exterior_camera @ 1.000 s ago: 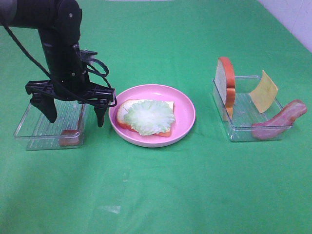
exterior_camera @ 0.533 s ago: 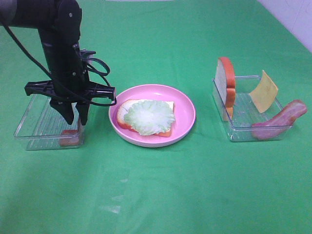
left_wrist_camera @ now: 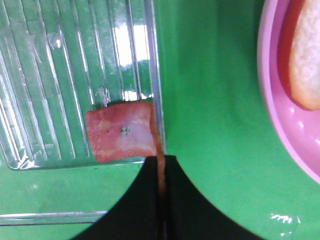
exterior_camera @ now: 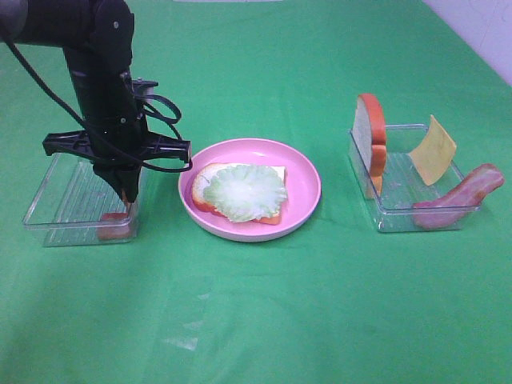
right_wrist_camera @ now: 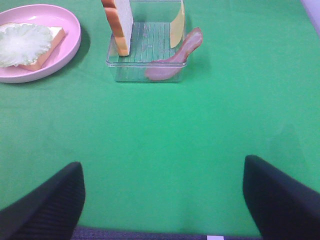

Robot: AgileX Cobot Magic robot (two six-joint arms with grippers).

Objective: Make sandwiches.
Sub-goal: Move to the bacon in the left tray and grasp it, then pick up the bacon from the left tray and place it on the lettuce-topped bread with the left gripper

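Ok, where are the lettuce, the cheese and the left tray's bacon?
lettuce leaf (exterior_camera: pixel 244 192), exterior high view, leaf's middle.
cheese square (exterior_camera: pixel 432 150), exterior high view, flat face.
bacon strip (left_wrist_camera: pixel 120 132), left wrist view, top face.

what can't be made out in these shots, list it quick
1. Left wrist view: how much of the bacon strip sits inside the left gripper; its shut fingers cover that end.
2. Exterior high view: the top of the bread slice, mostly hidden by the lettuce leaf.
3. Exterior high view: the right gripper is out of frame; the right wrist view shows two finger ends only, so its height is unclear.
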